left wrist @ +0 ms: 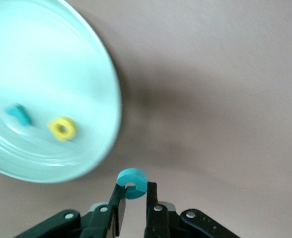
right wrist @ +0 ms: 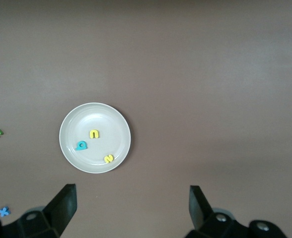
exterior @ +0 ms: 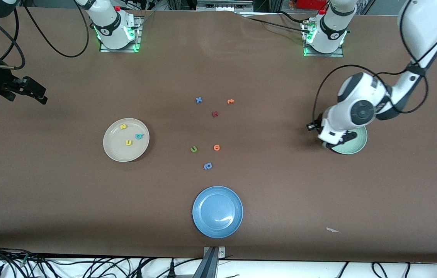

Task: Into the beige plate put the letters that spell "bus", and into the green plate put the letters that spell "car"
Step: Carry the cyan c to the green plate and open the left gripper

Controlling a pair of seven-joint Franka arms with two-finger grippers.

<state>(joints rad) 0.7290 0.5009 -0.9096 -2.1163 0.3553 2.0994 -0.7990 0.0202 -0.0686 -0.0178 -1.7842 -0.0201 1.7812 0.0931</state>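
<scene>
The beige plate [exterior: 114,151] holds a yellow "s" [exterior: 123,126], a yellow "u" [exterior: 128,143] and a teal "b" [exterior: 139,136]. These show again in the right wrist view: plate [right wrist: 71,130], "u" [right wrist: 94,134], "b" [right wrist: 81,145], "s" [right wrist: 109,158]. The green plate [exterior: 357,144] lies partly under the left arm's wrist. In that plate [left wrist: 46,59] lie a teal "r" [left wrist: 20,114] and a yellow "a" [left wrist: 62,128]. My left gripper [left wrist: 134,187] is shut on the teal "c" [left wrist: 132,181], over bare table just outside the rim. My right gripper [right wrist: 132,193] waits open and high at the right arm's end of the table.
Loose letters lie mid-table: blue "x" [exterior: 198,100], an orange one [exterior: 230,101], a dark red one [exterior: 215,114], green "u" [exterior: 194,149], another orange one [exterior: 216,147], blue "p" [exterior: 208,166]. A blue plate [exterior: 217,211] sits nearer the front camera. A white scrap [exterior: 332,230] lies near the front edge.
</scene>
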